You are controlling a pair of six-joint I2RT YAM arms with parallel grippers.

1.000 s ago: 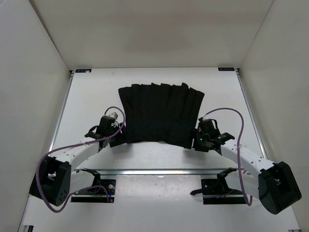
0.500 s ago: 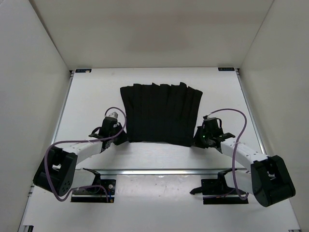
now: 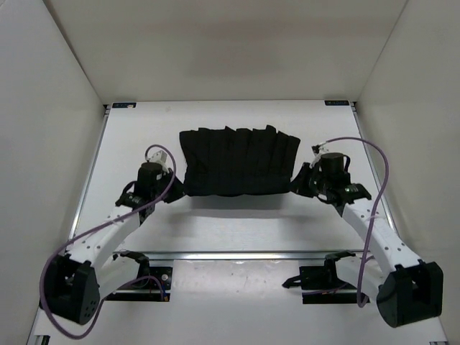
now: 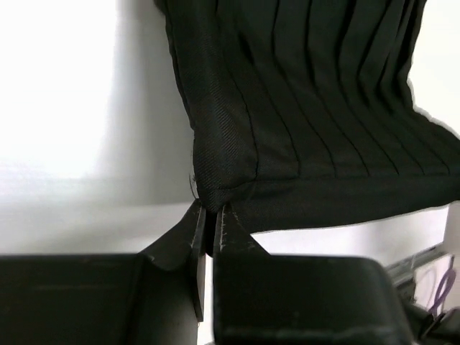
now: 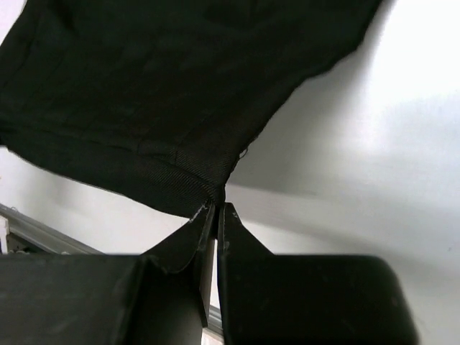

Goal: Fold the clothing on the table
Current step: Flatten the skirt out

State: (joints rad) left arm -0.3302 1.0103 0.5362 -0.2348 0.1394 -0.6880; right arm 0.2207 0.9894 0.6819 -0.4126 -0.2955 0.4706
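Note:
The clothing [image 3: 239, 161] is a black pleated garment spread across the middle of the white table [image 3: 230, 223]. Its near edge hangs lifted off the tabletop between the two arms. My left gripper [image 3: 175, 188] is shut on the near left corner of the clothing [image 4: 215, 188]; in the left wrist view my left gripper [image 4: 211, 210] pinches that corner at its tips. My right gripper [image 3: 296, 185] is shut on the near right corner, and the right wrist view shows the cloth [image 5: 165, 93] pinched at the tips of my right gripper [image 5: 218, 207].
White enclosure walls stand at the back and on both sides of the table. A metal rail [image 3: 230, 254] runs across the near edge, with both arm bases on its near side. Purple cables loop from each wrist.
Both grippers closed on the near corners of the clothing, then rose and moved toward the far side, lifting the near edge so the garment looks shorter from above.

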